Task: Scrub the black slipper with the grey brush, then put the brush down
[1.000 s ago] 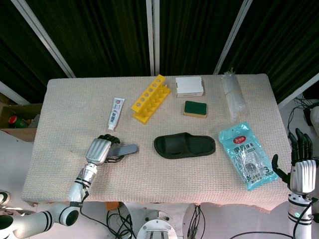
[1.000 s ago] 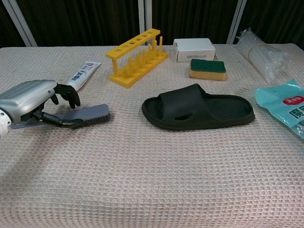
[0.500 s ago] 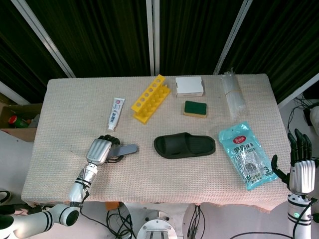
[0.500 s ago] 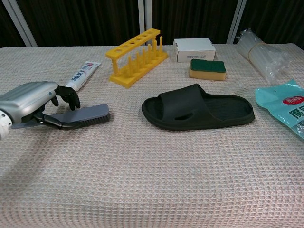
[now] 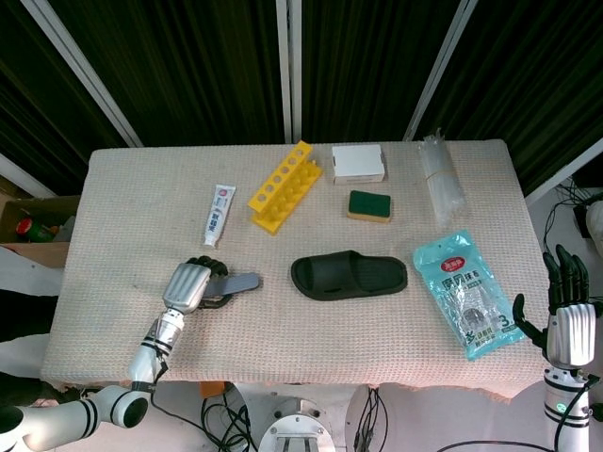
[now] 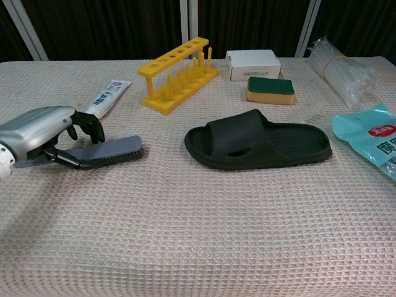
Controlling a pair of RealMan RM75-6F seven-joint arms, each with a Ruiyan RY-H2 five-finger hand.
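Note:
The black slipper (image 5: pixel 349 275) (image 6: pixel 260 142) lies sole-down in the middle of the table, toe end toward the left. To its left the grey brush (image 5: pixel 240 282) (image 6: pixel 114 148) lies on the cloth, bristles down. My left hand (image 5: pixel 188 282) (image 6: pixel 43 130) is over the brush's handle, and it grips the handle between the curled fingers on top and the thumb below. My right hand (image 5: pixel 565 311) hangs off the table's right edge, fingers spread and holding nothing. It appears only in the head view.
A toothpaste tube (image 5: pixel 219 214) lies just behind the left hand. A yellow rack (image 5: pixel 283 186), a white box (image 5: pixel 358 162) and a green sponge (image 5: pixel 368 205) stand behind the slipper. A clear plastic bundle (image 5: pixel 441 179) and a blue packet (image 5: pixel 466 292) lie at the right.
The left hand's fingers have drawn in slightly around the brush handle. The brush, the slipper and the right hand have stayed in place.

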